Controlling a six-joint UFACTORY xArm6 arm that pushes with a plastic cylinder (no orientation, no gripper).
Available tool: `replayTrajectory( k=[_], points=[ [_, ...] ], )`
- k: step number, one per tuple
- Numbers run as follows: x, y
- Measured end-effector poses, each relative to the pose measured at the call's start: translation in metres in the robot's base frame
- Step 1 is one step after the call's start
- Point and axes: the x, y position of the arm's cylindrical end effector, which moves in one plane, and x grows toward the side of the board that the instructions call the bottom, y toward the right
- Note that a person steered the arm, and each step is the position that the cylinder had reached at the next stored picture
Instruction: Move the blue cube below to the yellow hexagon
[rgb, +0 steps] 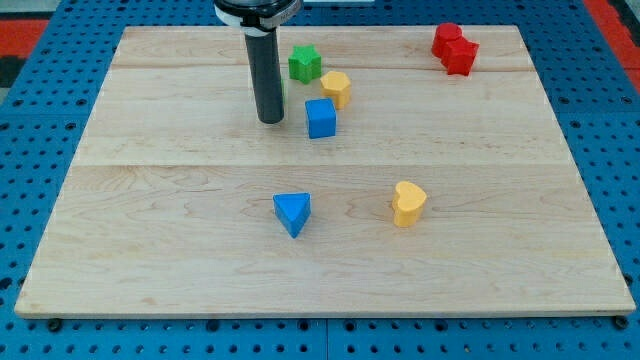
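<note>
The blue cube (321, 117) sits on the wooden board, just below and slightly left of the yellow hexagon (336, 88); the two look close or touching. My tip (270, 119) is at the end of the dark rod, a short way to the left of the blue cube, with a small gap between them.
A green star-shaped block (305, 63) lies up-left of the yellow hexagon. Two red blocks (454, 47) sit at the top right. A blue triangle (292, 212) and a yellow heart-shaped block (408, 203) lie lower on the board (150, 200).
</note>
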Motion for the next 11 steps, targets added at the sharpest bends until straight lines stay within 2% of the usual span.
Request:
replayTrajectory(
  k=[4,6,7,8,9,10,11],
  points=[
    [0.0,0.045],
    [0.013,0.013],
    [0.021,0.047],
    [0.053,0.094],
    [0.068,0.114],
    [0.068,0.128],
    [0.025,0.167]
  ],
)
